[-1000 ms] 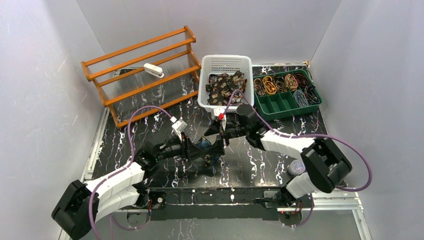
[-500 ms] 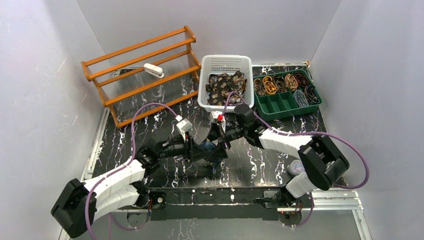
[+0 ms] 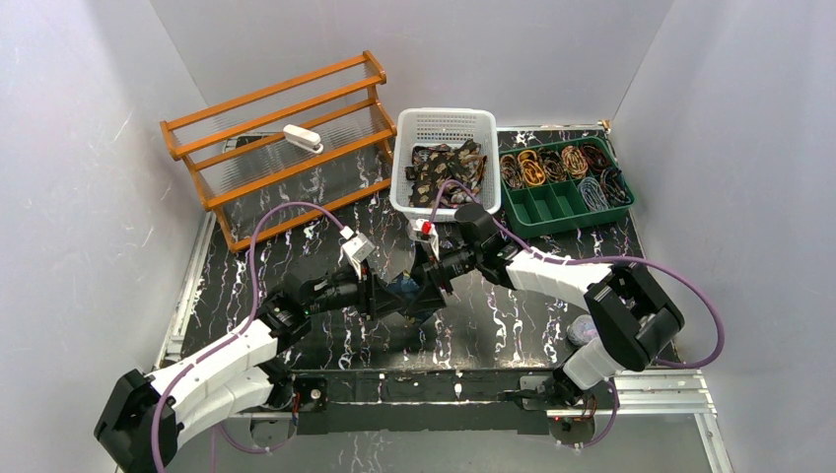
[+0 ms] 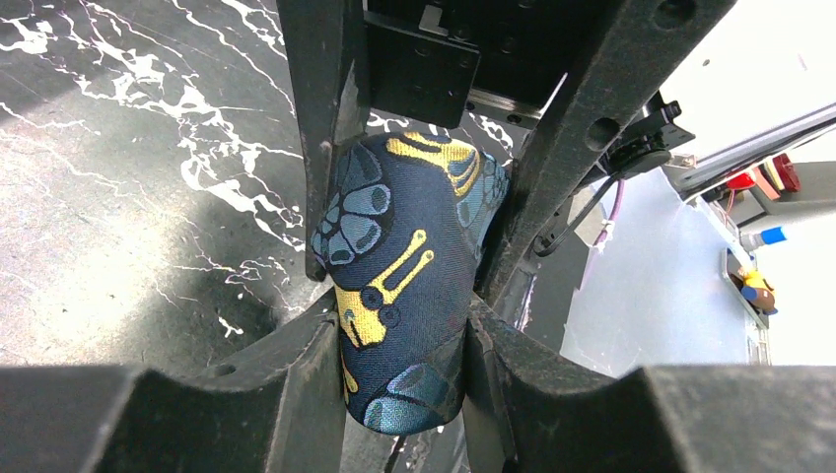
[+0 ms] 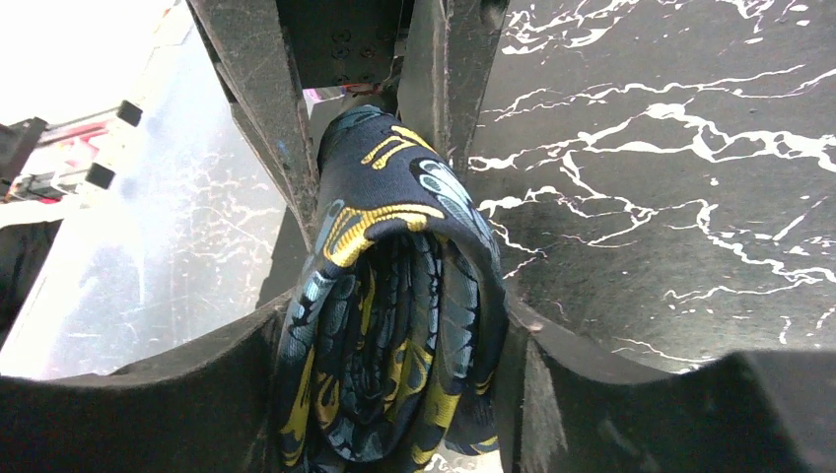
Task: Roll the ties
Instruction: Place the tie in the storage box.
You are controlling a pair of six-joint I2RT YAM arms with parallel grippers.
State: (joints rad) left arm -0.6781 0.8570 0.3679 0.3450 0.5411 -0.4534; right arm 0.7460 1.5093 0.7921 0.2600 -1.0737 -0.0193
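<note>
- Tie (image 4: 404,266), dark blue, only one, is still a loose roll. It sits between the two arms over the table (image 3: 532,315); I cannot tell if it touches.
- Left gripper (image 4: 399,310) clamps the roll, I think so that the coil does not spring loose.
- Right gripper (image 5: 399,315) presses its fingers on both sides of the same roll from the opposite end, probably to take it over.
- One basket (image 3: 446,116) behind holds loose ties (image 3: 446,169); I cannot count them.
- One tray (image 3: 552,202) keeps coiled cords (image 3: 532,169), too small to count.
</note>
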